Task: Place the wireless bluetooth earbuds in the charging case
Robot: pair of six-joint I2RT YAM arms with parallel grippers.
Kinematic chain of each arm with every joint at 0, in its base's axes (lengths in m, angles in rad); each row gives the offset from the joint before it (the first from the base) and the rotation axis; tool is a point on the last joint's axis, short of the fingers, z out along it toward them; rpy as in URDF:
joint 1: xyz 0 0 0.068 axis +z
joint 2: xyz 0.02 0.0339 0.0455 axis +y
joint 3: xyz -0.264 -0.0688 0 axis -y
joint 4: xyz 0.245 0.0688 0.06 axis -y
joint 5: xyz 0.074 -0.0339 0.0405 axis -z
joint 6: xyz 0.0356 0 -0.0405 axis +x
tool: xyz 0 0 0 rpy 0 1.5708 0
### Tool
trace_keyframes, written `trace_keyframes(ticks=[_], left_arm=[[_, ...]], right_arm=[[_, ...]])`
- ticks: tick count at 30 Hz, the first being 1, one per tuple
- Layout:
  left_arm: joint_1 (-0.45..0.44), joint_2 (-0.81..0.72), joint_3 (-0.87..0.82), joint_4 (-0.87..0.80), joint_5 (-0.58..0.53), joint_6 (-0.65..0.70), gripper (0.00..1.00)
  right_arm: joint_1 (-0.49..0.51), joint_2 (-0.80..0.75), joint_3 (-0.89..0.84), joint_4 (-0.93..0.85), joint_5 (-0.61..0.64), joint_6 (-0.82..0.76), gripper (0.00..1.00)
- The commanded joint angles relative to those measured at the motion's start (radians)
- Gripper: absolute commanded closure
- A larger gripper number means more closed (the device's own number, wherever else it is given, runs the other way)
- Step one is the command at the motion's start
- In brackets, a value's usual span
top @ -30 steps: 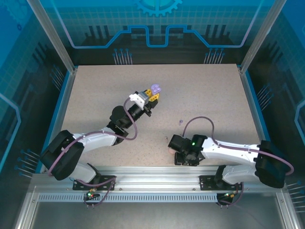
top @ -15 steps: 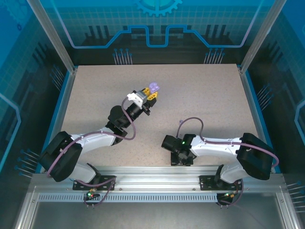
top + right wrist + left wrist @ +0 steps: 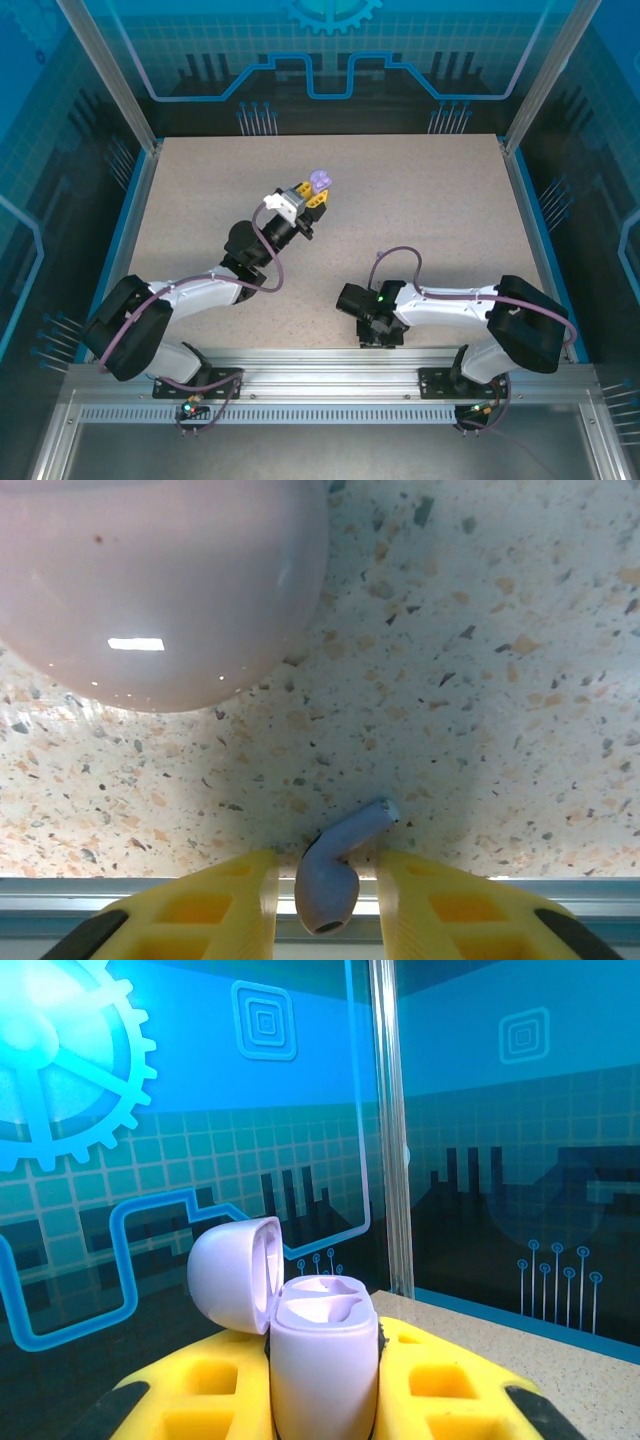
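Gripping, left end effector (image 3: 308, 199): clamped on a pale purple charging case (image 3: 320, 181), which it holds upright, clear of the bench (image 3: 430, 200).
Case detail: in the left wrist view the charging case (image 3: 322, 1360) sits between the yellow fingers (image 3: 200, 1390); its lid (image 3: 235, 1285) is swung open to the left and two moulded wells show in the top.
Right end effector (image 3: 378, 336): low at the near edge of the bench, its jaws apart.
Earbud (image 3: 330, 878): pale purple, lying on the bench between the right fingers (image 3: 215, 905) with a thin gap on each side and its stem pointing up-right.
Beside it: a glossy pale pink rounded shell (image 3: 160, 580) lies further out on the bench.
Near edge: a metal rail (image 3: 100, 892) runs just behind the fingers.
Change from a second ago: the right arm has drawn leftward with its elbow folded in, now covering the pink shell from above; the left end effector and case have shifted slightly up and to the left.
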Motion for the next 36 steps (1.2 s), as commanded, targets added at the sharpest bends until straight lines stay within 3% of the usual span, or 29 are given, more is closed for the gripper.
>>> trace_keyframes(ticks=[1, 14, 17, 21, 27, 36], left_arm=[[0.009, -0.016, -0.009, 0.046, -0.005, -0.008, 1.0], [0.01, -0.014, -0.006, 0.037, -0.004, -0.017, 1.0], [0.01, -0.015, -0.007, 0.041, -0.007, -0.017, 1.0], [0.012, -0.016, -0.004, 0.044, -0.005, -0.018, 1.0], [0.012, -0.007, -0.005, 0.075, 0.002, -0.027, 1.0], [0.015, -0.015, 0.011, 0.124, 0.066, -0.038, 1.0]], right_arm=[[0.001, 0.004, 0.007, -0.018, 0.006, -0.001, 0.72], [-0.043, -0.16, 0.004, -0.128, 0.059, -0.023, 0.87], [-0.102, -0.241, 0.026, -0.171, 0.078, -0.063, 0.87], [-0.254, -0.295, 0.086, -0.153, 0.065, -0.193, 0.87], [-0.429, -0.132, 0.27, -0.062, 0.042, -0.399, 0.87], [-0.475, 0.268, 0.508, 0.083, -0.056, -0.509, 0.88]])
